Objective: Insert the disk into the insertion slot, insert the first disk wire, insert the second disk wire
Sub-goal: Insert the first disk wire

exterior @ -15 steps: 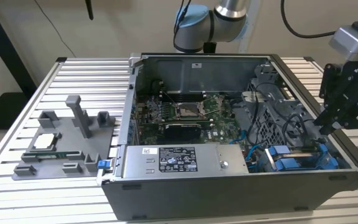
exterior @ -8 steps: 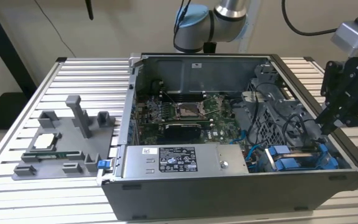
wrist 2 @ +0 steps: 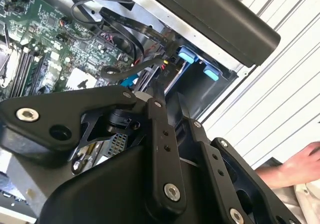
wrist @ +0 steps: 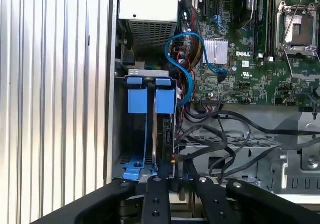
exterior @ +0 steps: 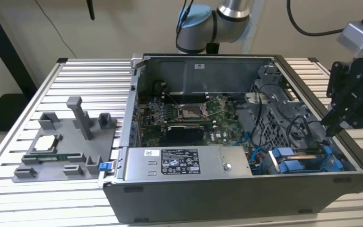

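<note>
An open computer case lies on a slatted table. The gripper hangs over the corner insertion slot, and it is open and empty. The disk sits edgewise inside, with a black wire just beside it.

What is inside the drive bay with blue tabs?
Two blue carriers stand in the insertion slot, one with a thin grey edge, probably the disk. The tool covers the end nearest it.
</note>
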Robot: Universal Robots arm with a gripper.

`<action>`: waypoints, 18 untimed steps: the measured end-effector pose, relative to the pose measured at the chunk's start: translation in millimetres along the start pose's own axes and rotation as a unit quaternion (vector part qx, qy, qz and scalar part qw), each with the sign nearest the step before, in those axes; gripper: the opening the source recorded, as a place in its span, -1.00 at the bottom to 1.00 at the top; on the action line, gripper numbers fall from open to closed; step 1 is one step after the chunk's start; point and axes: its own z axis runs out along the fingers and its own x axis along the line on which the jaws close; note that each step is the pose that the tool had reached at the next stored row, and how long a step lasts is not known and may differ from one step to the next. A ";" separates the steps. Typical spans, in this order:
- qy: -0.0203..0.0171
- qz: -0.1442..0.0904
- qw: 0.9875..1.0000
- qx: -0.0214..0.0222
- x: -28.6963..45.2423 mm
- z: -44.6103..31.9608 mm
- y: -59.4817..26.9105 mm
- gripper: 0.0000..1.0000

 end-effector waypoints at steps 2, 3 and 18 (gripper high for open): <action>0.000 0.000 1.000 0.000 0.0 0.0 -1.7 1.00; 0.000 0.000 1.000 0.000 0.0 -0.1 -2.5 1.00; 0.000 0.000 1.000 -0.001 -0.2 5.8 -18.7 1.00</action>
